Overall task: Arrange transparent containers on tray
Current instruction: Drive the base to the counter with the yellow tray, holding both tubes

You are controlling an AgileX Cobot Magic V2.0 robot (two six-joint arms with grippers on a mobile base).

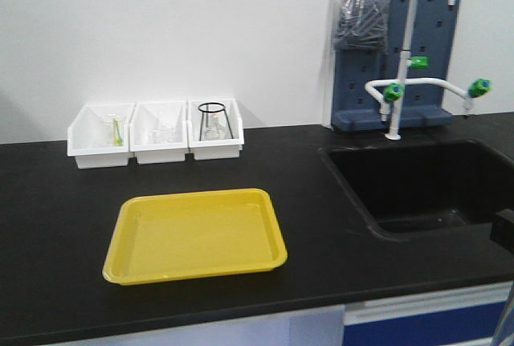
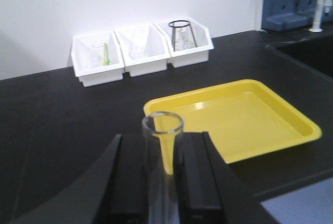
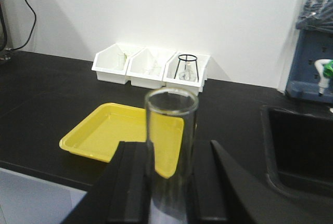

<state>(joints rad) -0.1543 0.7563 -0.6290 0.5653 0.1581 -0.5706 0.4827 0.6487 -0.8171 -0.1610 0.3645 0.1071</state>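
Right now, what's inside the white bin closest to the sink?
In the white bin stands a black wire stand around clear glassware, apparently a flask. The bin's front wall covers their bases, so anything lying on its floor is hidden.

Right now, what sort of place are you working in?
Likely a lab: a black bench with a deep sink, a gooseneck faucet with green valves, and white bins of glassware.

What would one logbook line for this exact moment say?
left gripper: shut on left tube | right gripper: shut on right tube | yellow tray: no tubes on it
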